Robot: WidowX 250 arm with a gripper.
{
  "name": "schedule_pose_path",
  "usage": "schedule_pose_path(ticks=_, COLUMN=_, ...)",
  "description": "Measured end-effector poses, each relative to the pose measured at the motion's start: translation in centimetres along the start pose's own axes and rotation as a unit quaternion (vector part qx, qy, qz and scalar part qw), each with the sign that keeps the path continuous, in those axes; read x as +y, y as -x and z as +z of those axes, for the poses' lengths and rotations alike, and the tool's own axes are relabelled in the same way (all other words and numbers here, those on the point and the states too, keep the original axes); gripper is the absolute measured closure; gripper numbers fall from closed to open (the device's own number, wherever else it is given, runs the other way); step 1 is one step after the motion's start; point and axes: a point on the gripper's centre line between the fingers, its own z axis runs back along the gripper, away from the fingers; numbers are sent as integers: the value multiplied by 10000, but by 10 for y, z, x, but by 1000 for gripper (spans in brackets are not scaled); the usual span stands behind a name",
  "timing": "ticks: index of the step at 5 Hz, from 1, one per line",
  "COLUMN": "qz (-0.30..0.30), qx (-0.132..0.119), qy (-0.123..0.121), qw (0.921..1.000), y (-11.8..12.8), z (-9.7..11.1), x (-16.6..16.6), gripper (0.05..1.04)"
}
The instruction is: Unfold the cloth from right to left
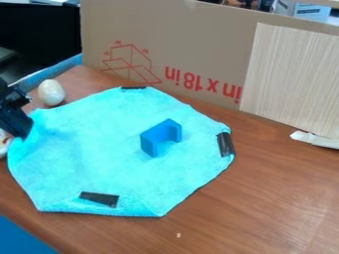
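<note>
If judged from the cloth point(96, 144) beside the claw point(21, 130), probably finishing the unfolding; cannot tell whether clenched or released; next, flatten claw-side edge point(16, 158).

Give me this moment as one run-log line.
cloth: mostly spread on table | end effector: at cloth edge, view's left, contact unclear | blue block: on cloth | egg-shaped object: beside cloth

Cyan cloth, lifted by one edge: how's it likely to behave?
Probably floppy: the cloth shows soft creases at the left. The black strip on its right edge may stiffen that spot slightly. The blue block resting on it would likely slide or tip.
</note>
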Motion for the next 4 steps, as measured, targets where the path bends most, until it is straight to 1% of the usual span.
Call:
schedule_pose_path(ticks=1, qz=-251, qx=-471, qy=-340, qw=9980, y=3, z=9, x=-5, gripper=857)
schedule_pose_path(ticks=2, qz=-472, qx=-497, qy=-460, qw=9966, y=5, z=10, x=-16, gripper=604)
schedule_pose_path(ticks=3, qz=-701, qx=-391, qy=-777, qw=9937, y=6, z=4, x=-31, gripper=293)
schedule_pose_path(ticks=4, qz=-832, qx=-301, qy=-1087, qw=9901, y=4, z=-1, x=-45, gripper=83)
